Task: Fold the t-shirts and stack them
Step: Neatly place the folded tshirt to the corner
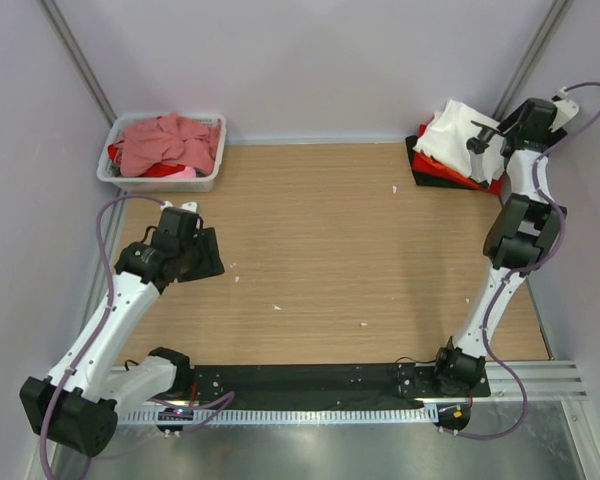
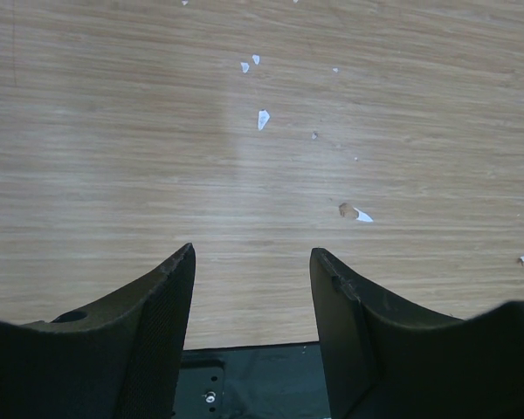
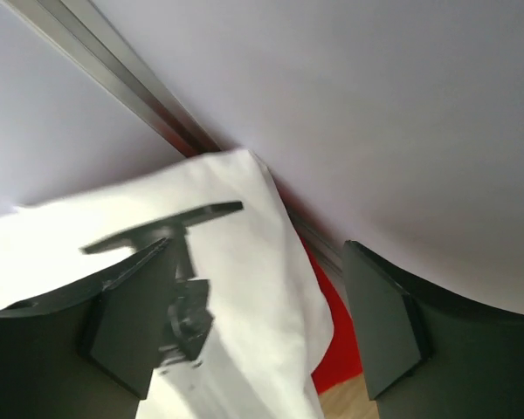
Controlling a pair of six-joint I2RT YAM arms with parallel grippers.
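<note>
White t-shirt (image 1: 450, 135) lies atop red and black ones (image 1: 448, 176), far-right corner, presumably the stack; right gripper (image 3: 258, 249) over it, fingers spread, gripping nothing; left gripper (image 2: 251, 253) open, empty, idle above table (image 1: 320, 230).

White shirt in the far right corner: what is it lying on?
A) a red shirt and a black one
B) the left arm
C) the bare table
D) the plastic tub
A: the edges of a red shirt and a black shirt stick out from under the white shirt.
</note>
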